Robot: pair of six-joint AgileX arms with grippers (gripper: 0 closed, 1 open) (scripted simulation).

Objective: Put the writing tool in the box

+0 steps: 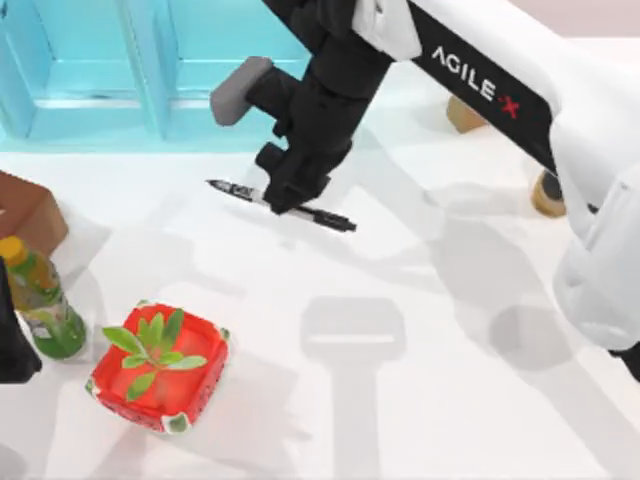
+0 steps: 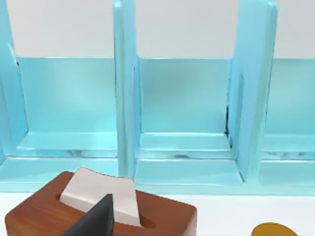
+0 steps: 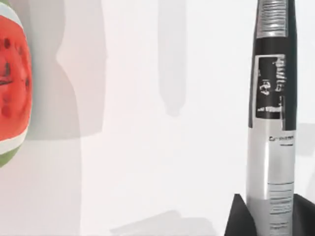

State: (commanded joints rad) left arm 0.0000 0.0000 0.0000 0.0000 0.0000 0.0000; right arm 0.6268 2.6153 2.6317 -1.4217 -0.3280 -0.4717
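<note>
Near the table's front left corner sits a red tray (image 1: 160,368). Further back, the right gripper (image 1: 290,195) has its fingers closed tight on the marker pen (image 1: 330,217), toward the back edge, just in front of the blue box (image 1: 150,110).

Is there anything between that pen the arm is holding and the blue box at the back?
Nothing visible. The right tool grips the pen just in front of the blue box, with only bare table between. The left tool sits far left.
</note>
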